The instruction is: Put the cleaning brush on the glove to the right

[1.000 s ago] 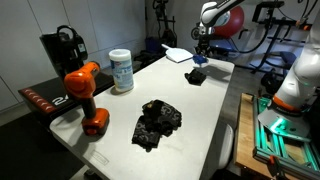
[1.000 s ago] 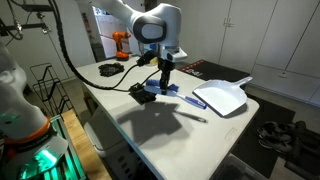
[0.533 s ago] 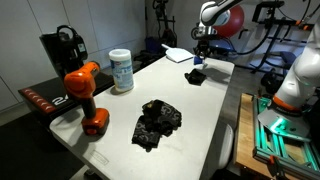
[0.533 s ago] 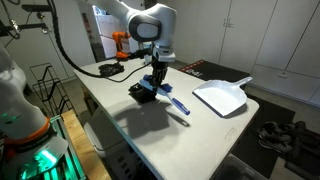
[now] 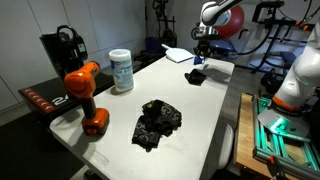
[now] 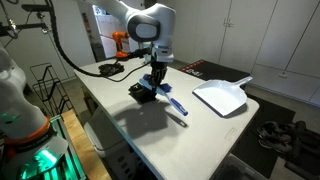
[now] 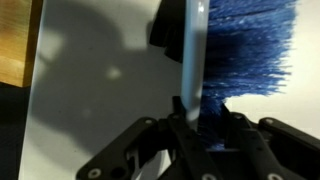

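My gripper (image 6: pixel 157 82) is shut on the blue cleaning brush (image 6: pixel 176 104) and holds it just above a small black glove (image 6: pixel 141 93). In the wrist view the pale back of the brush head runs between my fingers (image 7: pixel 205 118), with the blue bristles (image 7: pixel 250 45) beside it. In an exterior view the gripper (image 5: pixel 200 58) hangs over that glove (image 5: pixel 196 76) at the table's far end. A second crumpled black glove (image 5: pixel 157 122) lies nearer the front, apart from the gripper.
A white dustpan (image 6: pixel 222 97) lies beside the brush. An orange drill (image 5: pixel 85 98), a wipes canister (image 5: pixel 121 70) and a black device (image 5: pixel 62 48) stand along one table edge. The white table (image 5: pixel 205 120) ends close to a lit robot base (image 5: pixel 285 120).
Over the last second my gripper shifted with the brush toward the small glove and the handle swung out. In the last half second nothing moved.
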